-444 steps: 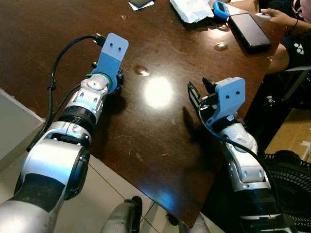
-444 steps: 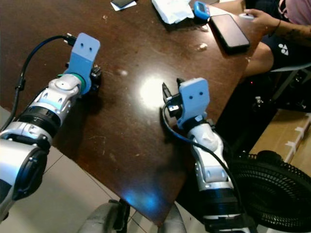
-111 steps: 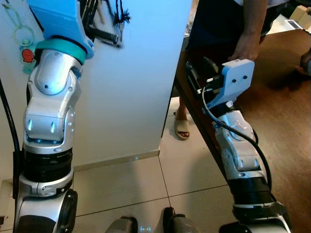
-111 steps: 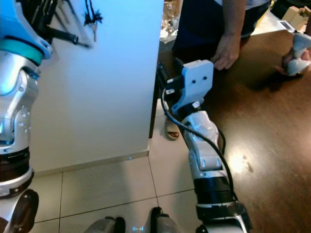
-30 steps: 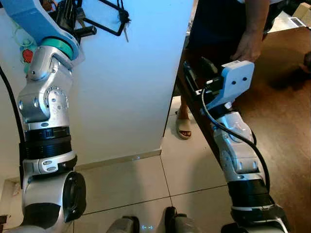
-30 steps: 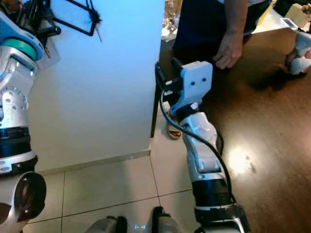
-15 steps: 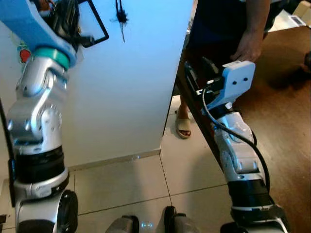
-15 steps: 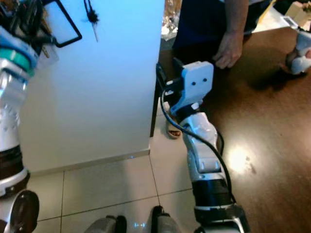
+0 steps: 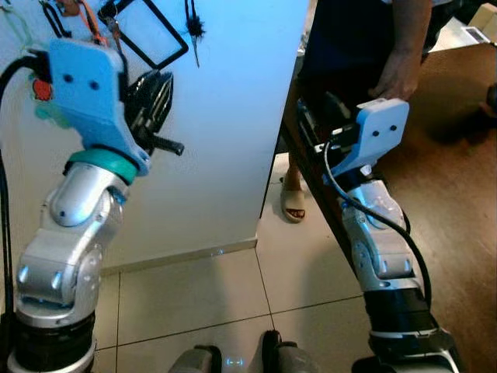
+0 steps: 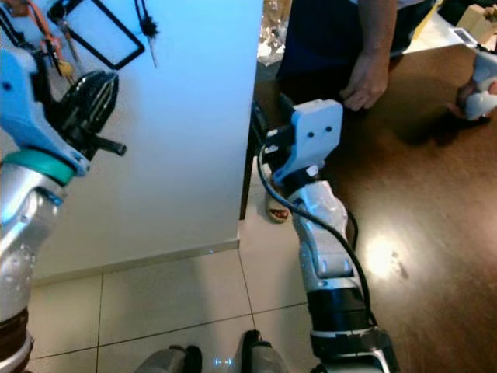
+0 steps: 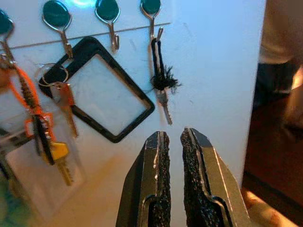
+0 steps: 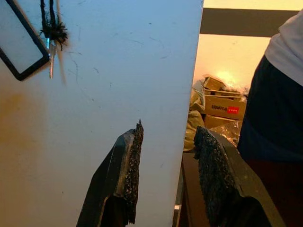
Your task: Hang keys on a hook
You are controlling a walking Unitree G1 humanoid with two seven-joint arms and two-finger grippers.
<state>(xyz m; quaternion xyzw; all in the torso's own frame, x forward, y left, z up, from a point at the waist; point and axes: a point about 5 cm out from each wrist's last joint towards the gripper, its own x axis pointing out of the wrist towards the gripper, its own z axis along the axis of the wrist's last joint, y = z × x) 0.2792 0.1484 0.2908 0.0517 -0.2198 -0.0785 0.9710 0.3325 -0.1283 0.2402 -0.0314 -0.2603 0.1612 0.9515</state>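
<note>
Left gripper (image 11: pixel 171 142) raised toward keys (image 11: pixel 162 82), jaws nearly closed, empty; right gripper (image 12: pixel 165 142) raised, jaws apart.

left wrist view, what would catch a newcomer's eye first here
The key on a black cord, hanging from the rightmost hook on the white wall. Beside it hangs a black frame-like holder, with a bunch of keys on an orange strap further along. The left gripper sits just below the key, jaws nearly closed and empty.
</note>
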